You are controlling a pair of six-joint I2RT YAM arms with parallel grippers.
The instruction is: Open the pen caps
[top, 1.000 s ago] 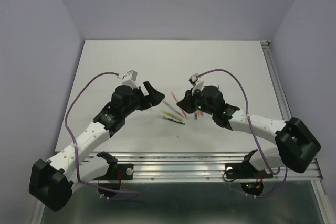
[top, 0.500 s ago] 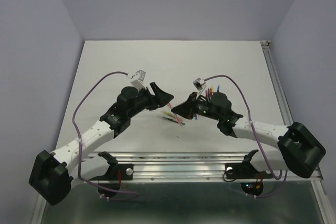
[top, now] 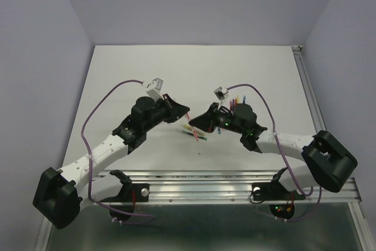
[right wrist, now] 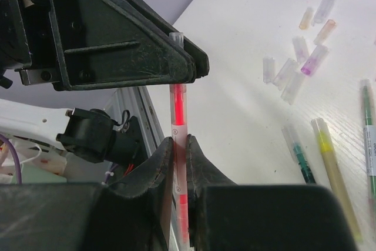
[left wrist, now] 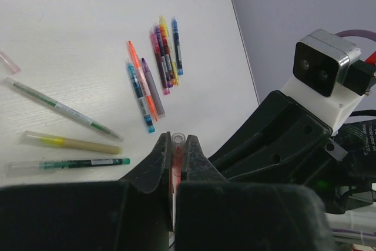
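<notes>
Right gripper narrow, clamped on slim red translucent pen. Left gripper narrow, pinching same pen's other end, where short clear cap pokes out. Grippers meet mid-table. Eight loose pale translucent caps scattered on white table. Three separate pens lie near side. About seven coloured pens clustered right, farther.

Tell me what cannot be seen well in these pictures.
Left wrist: the left gripper hides the red pen, except its clear tip.
Right wrist: the left gripper's fingers cover the pen's top, so the cap joint is hidden.
Top view: the pen is too small to show whether its cap is off.
Left wrist: the left edge cuts a pink cap.
</notes>
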